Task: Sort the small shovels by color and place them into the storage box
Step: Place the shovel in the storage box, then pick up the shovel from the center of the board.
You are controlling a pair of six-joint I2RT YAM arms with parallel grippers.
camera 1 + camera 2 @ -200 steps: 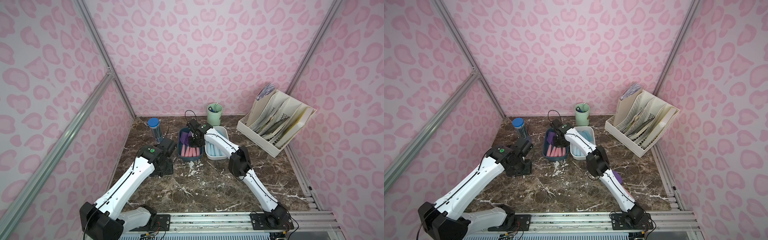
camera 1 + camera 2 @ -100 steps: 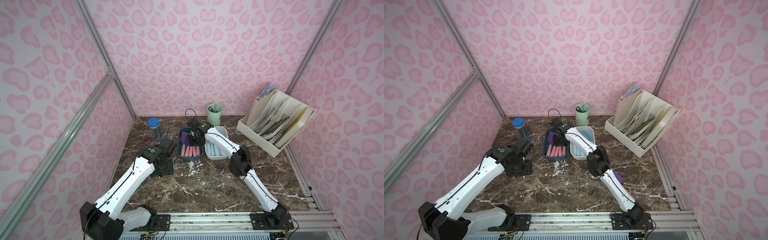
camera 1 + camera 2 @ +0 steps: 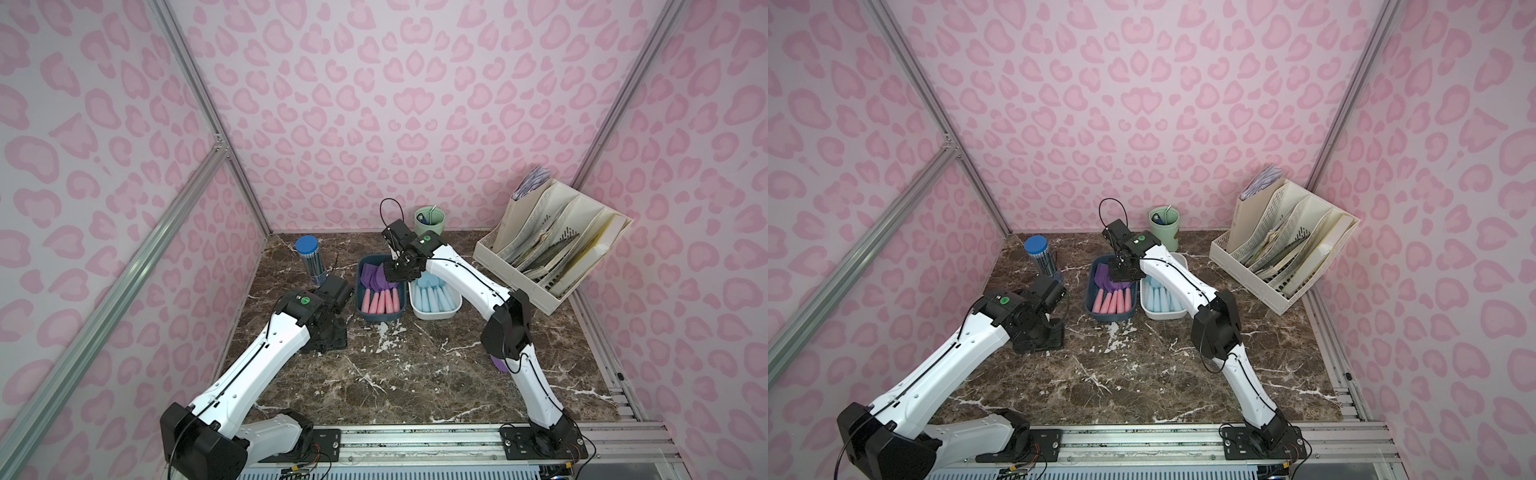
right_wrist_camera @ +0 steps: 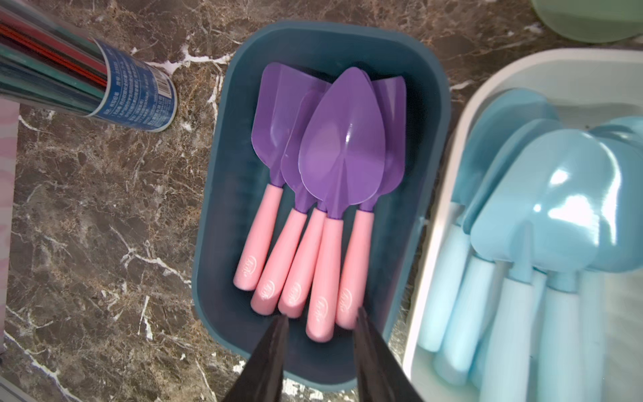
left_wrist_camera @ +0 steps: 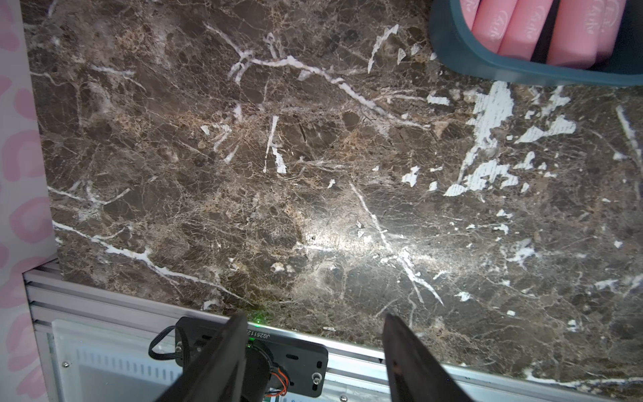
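Pink leopard-print walls enclose a brown marble tabletop (image 3: 415,386). Both top views: by the middle of its back edge a dark blue box (image 3: 380,318) holds the purple shovels (image 3: 379,296) with pink handles. Just beside it, toward the right edge, a white box (image 3: 435,314) holds the light blue shovels (image 3: 434,296). My right pincer (image 3: 392,279) hangs over the dark blue box, and my left pincer (image 3: 326,338) over bare marble on that box's other side. My right forearm hides most of a purple patch (image 3: 497,365) nearer the front edge, perhaps an unsorted shovel; I cannot tell. Right wrist view: my jaws stand part open, gripping nothing, well above the handle end of the topmost shovel (image 4: 342,146), which lies on four others. I judge this a release already done: I have let go and risen clear of the handle and the box wall, so next I can move away. Overlapping blades hide the shapes beneath, and the white box is cut off, so its count is unsure. Left wrist view: my jaws stand wide and empty above marble, and only a corner of the dark blue box (image 5: 487,71) shows.
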